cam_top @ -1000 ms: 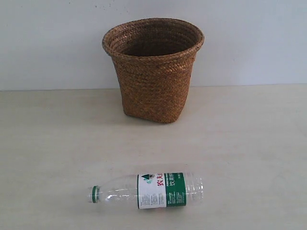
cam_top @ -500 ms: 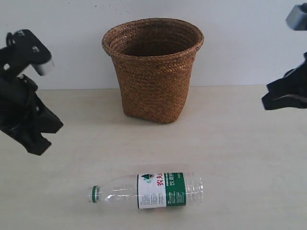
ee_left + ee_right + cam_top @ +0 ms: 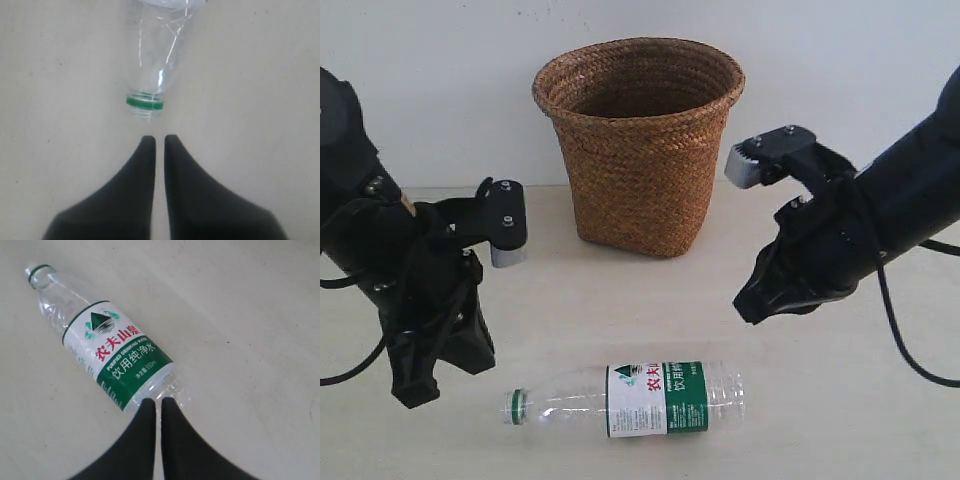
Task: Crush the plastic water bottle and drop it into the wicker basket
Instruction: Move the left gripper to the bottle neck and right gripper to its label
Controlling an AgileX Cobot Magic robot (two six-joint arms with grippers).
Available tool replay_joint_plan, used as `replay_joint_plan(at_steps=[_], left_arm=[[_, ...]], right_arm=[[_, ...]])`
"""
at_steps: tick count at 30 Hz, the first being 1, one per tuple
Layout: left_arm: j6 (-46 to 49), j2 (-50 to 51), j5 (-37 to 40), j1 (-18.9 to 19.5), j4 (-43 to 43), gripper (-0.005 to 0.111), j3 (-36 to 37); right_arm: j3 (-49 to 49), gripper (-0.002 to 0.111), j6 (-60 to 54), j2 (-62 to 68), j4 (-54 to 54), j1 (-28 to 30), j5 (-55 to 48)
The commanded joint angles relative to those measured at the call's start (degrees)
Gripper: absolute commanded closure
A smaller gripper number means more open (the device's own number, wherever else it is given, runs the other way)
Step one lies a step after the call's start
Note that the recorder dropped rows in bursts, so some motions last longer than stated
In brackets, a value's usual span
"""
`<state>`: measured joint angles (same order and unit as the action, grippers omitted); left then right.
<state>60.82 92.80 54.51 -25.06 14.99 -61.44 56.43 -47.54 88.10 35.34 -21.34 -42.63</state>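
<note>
- The bottle lies on its side on the table, uncrushed, near the front edge of the exterior view.
- Its long axis runs left to right there, with the green neck ring to the left and the ribbed base to the right.
- The left arm is nearer the neck. In its wrist view the left jaws point straight along the bottle's axis at the mouth, just short of it and not touching.
- The right arm is nearer the base. In its wrist view the right jaws' tips sit over the base end. I cannot tell whether they touch, though the exterior view suggests they hang above it.
- Both pairs of jaws are closed to a thin slit and hold nothing. Any grasp across the body would probably need them to open first.
- The table is pale, flat and bare around the bottle, so both ends look free to approach.
- The basket stands upright behind the bottle, well apart from it, between the arms and close to the wall. Its mouth is open.
</note>
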Motion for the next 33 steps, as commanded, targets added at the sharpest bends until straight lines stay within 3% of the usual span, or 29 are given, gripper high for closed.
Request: replay_joint_plan(at_steps=[1, 4, 8, 14, 33], left_arm=[[9.4, 4.2, 0.2, -0.3, 2.2, 0.079, -0.9], [10.3, 6.9, -2.8, -0.3, 5.2, 0.033, -0.9], [13.6, 9.6, -4.0, -0.3, 9.6, 0.032, -1.6], [22.6, 11.8, -6.3, -0.3, 9.6, 0.033, -1.5], [23.7, 17.2, -12.6, -0.3, 10.3, 0.034, 0.1]], right_arm=[[0.4, 0.108, -4.2, 4.1, 0.3, -0.5, 2.1], [0.4, 0.108, -7.2, 5.3, 0.3, -0.5, 4.5], [0.3, 0.108, -9.0, 5.3, 0.3, -0.5, 6.4], [0.3, 0.108, -11.4, 5.3, 0.3, -0.5, 6.4], [0.2, 0.108, -11.6, 6.3, 0.3, -0.5, 7.4]])
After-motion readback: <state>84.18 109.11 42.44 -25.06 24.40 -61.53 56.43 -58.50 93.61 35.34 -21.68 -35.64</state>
